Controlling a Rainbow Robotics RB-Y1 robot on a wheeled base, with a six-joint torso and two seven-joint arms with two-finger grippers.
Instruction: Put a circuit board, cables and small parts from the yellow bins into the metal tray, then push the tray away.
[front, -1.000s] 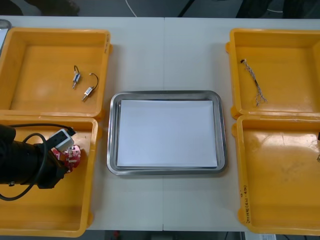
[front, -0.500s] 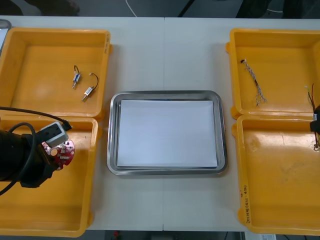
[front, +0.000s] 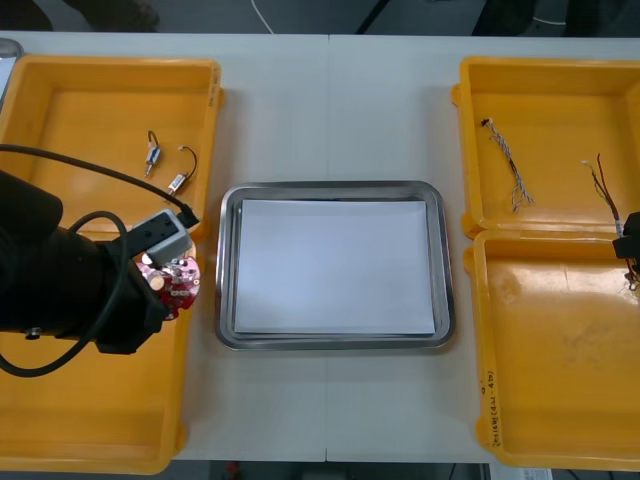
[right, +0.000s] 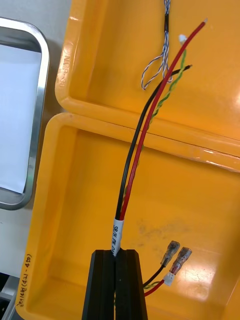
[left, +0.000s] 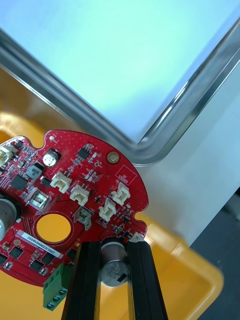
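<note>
Two clamped loads.
The left gripper (left: 114, 245) pinches a circuit board (left: 75, 200) beside the tray (front: 330, 188); the right gripper (right: 116, 252), a cable (right: 137, 150).

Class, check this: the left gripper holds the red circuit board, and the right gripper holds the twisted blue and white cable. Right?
Not quite: the right wrist view shows the right gripper holding red and black cables; the blue and white cable lies in a yellow bin.
</note>
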